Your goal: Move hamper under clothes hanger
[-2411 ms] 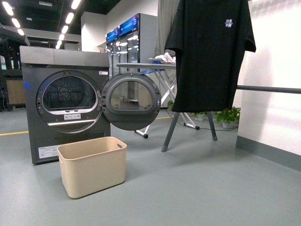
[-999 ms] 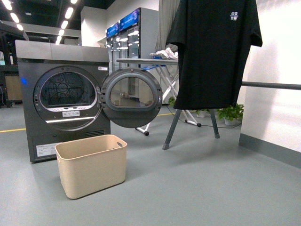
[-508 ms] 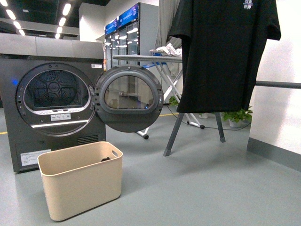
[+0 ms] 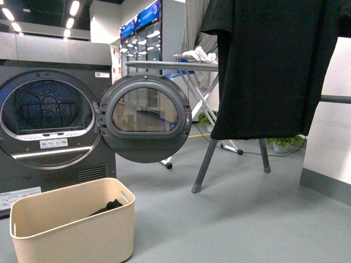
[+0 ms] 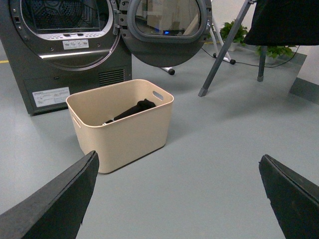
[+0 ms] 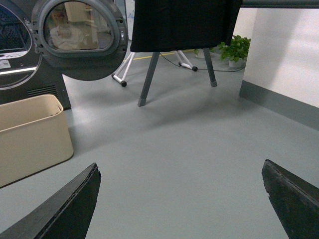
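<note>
At the far left stands the dark grey dryer (image 4: 49, 120), its drum open to view. In front of it, low in the front view, the beige hamper (image 4: 71, 227) sits upright on the grey surface (image 4: 247, 219). It is close to the dryer's base and below the left part of the round dryer door (image 4: 143, 118), which is swung open toward the right. A dark garment (image 4: 108, 207) lies inside the hamper along its near wall, beside 1 slot handle. Behind the door stands the white ironing board (image 4: 170, 64).

Further right comes the clothes hanger (image 4: 204, 164). 2 splayed grey legs show, and a black T-shirt (image 4: 271, 66) hangs above them, hiding the upper part of the rack. A grey horizontal bar (image 4: 335, 99) runs out from behind the shirt to the right edge. The hamper is well apart from those legs, to their left, with bare surface between, and it is not beneath the shirt. Small green potted plants (image 4: 285, 143) stand behind the rack.

In the left wrist view the left claw (image 5: 178, 158) is spread wide, its 2 dark fingers (image 5: 55, 199) gripping nothing, and the hamper sits ahead of it, untouched. The right claw (image 6: 179, 167) is likewise spread wide and empty, with 1 end of the hamper and the rack's legs both in its view.
</note>
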`<move>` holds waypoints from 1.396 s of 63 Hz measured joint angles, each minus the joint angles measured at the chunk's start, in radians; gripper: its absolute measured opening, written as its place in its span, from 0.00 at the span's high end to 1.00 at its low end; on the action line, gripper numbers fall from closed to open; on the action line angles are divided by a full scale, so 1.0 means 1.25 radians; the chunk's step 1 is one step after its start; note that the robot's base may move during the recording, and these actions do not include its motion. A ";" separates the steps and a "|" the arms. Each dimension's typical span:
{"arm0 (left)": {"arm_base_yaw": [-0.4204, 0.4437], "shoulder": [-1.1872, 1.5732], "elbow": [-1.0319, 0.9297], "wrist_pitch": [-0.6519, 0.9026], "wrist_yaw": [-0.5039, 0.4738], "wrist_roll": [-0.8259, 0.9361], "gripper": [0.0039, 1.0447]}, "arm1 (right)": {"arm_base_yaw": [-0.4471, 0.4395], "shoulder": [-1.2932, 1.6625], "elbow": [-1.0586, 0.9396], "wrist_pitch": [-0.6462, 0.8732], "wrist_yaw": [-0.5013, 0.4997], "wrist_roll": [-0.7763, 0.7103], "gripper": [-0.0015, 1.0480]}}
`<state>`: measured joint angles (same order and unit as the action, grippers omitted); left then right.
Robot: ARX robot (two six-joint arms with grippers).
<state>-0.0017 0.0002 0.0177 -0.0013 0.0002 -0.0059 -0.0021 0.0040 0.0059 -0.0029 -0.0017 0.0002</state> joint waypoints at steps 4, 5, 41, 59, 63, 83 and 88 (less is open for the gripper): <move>0.000 0.000 0.000 0.000 0.001 0.001 0.06 | 0.000 0.000 0.000 0.000 0.001 0.000 0.07; 0.000 0.000 0.000 0.000 0.000 0.001 0.06 | 0.000 0.000 0.000 0.000 0.001 0.000 0.07; 0.000 0.000 0.000 0.000 0.000 0.000 0.06 | 0.000 0.000 0.000 0.000 0.000 0.000 0.07; 0.000 0.000 0.000 0.000 0.001 0.001 0.06 | 0.000 0.000 0.000 0.000 0.001 0.000 0.07; 0.000 0.001 0.000 0.000 0.001 0.000 0.06 | 0.000 0.000 0.000 -0.001 0.000 0.000 0.07; 0.000 0.001 0.000 0.000 0.000 0.001 0.06 | 0.000 0.000 0.000 0.000 0.000 0.000 0.07; 0.000 0.003 0.000 0.000 0.001 0.001 0.06 | 0.000 0.001 0.000 0.000 0.001 0.000 0.07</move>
<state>-0.0017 0.0040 0.0177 -0.0010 0.0010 -0.0051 -0.0021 0.0048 0.0059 -0.0032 -0.0002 0.0002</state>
